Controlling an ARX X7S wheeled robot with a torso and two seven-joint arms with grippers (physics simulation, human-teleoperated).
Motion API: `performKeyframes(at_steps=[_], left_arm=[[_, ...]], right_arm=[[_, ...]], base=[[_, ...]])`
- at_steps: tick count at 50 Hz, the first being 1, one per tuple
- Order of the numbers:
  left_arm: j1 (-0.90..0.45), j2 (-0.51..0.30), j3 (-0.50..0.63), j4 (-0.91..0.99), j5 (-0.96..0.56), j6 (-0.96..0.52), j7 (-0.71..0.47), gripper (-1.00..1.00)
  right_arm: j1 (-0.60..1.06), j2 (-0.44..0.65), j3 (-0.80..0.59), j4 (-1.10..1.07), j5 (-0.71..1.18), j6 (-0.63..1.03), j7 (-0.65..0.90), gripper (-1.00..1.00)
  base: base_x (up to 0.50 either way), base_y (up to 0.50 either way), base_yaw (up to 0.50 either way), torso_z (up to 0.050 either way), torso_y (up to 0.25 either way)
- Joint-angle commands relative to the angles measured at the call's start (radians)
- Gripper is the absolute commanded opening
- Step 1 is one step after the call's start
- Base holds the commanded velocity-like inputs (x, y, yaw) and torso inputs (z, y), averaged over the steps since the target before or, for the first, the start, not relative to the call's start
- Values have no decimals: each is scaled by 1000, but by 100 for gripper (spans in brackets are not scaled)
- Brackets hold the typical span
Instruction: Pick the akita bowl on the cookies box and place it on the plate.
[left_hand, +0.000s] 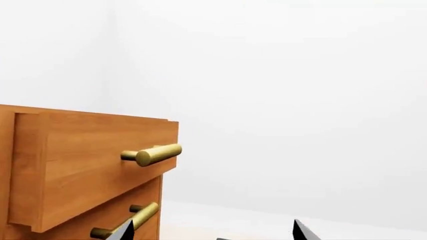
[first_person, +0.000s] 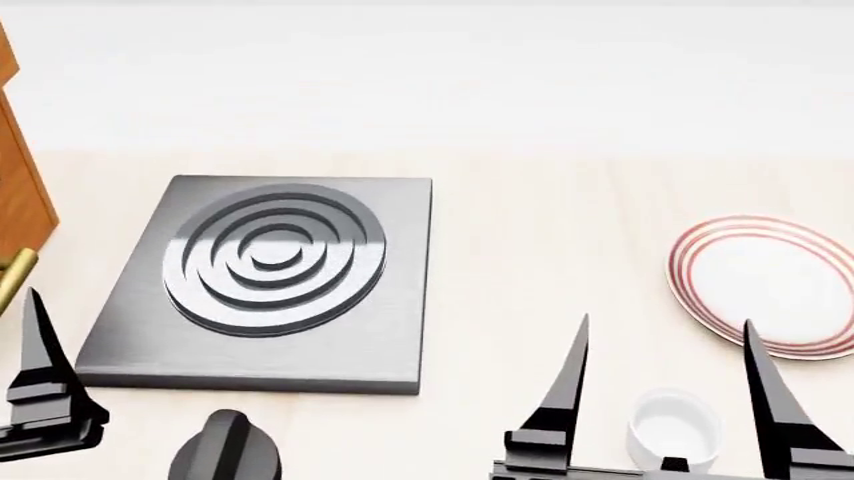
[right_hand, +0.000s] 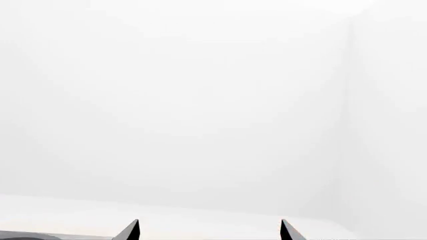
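1. The plate (first_person: 774, 285) lies on the desk (first_person: 547, 260) at the right; no bowl or cookies box is in view.
2. Right gripper (first_person: 663, 345): jaws spread wide, empty, above a small white cup (first_person: 674, 428).
3. Left gripper (left_hand: 210, 231): jaws apart, empty, near a wooden drawer cabinet (left_hand: 80, 170).
4. A grey stove plate (first_person: 274, 280) sits left of centre.
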Motion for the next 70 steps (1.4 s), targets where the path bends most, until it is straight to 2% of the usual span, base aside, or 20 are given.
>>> performKeyframes(at_steps=[1, 9, 70], left_arm=[[2, -10, 7, -3, -6, 3, -9, 100], [0, -15, 10, -10, -8, 6, -16, 100], [0, -52, 37, -13, -31, 20, -55, 100]], right_arm=[[0, 7, 0, 2, 17, -12, 2, 100], [-2, 12, 2, 1, 26, -17, 6, 100], [-13, 60, -7, -13, 99, -24, 24, 100]], base=[[0, 0, 0, 0, 0], [0, 0, 0, 0, 0], [0, -484, 0, 0, 0]])
